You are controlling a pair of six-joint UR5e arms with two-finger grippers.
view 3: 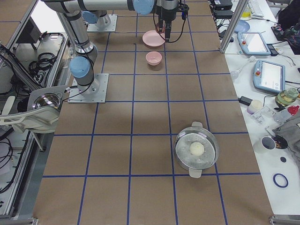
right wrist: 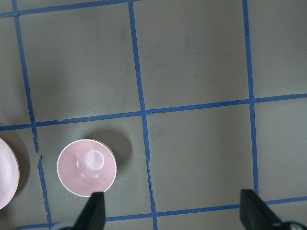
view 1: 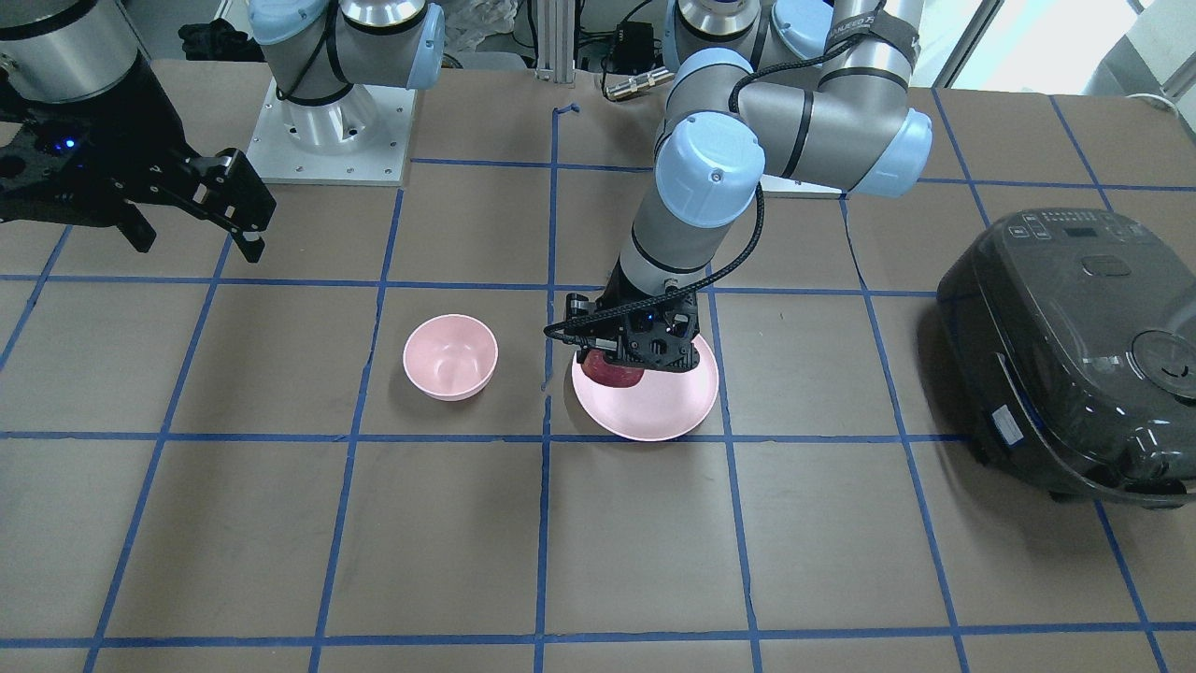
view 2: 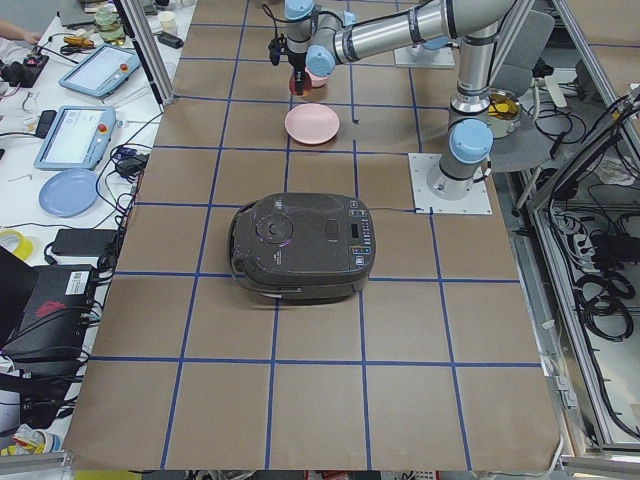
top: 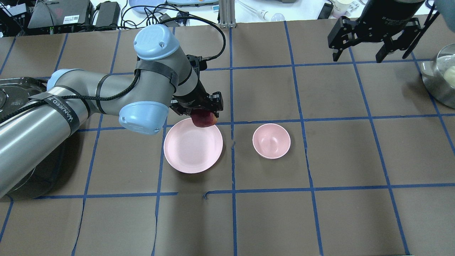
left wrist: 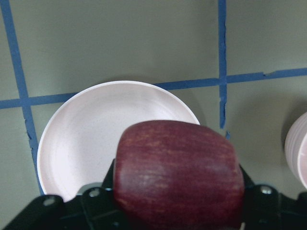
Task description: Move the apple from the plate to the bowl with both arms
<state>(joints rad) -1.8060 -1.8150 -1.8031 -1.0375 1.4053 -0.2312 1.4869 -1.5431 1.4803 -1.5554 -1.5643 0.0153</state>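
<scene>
Left gripper [view 1: 628, 360] pinching the apple [left wrist: 177, 172], fingers clamped on its sides. Apple held just above the far right rim of the plate [top: 185, 153], not resting on it (dark red skin, faint streaks). Bowl [top: 271, 140] sits on the table right of the plate, near it but apart. Right gripper [top: 358, 56] hovers high, far and right of the bowl, fingers spread wide, holding nothing. Black cooker [view 1: 1074, 355] at the table's left end.

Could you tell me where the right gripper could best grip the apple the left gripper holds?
Probably the free lower half of the apple, approached from the side of the bowl: the left gripper clamps its upper flanks from above, leaving the rounded underside bulging clear over the plate.
</scene>
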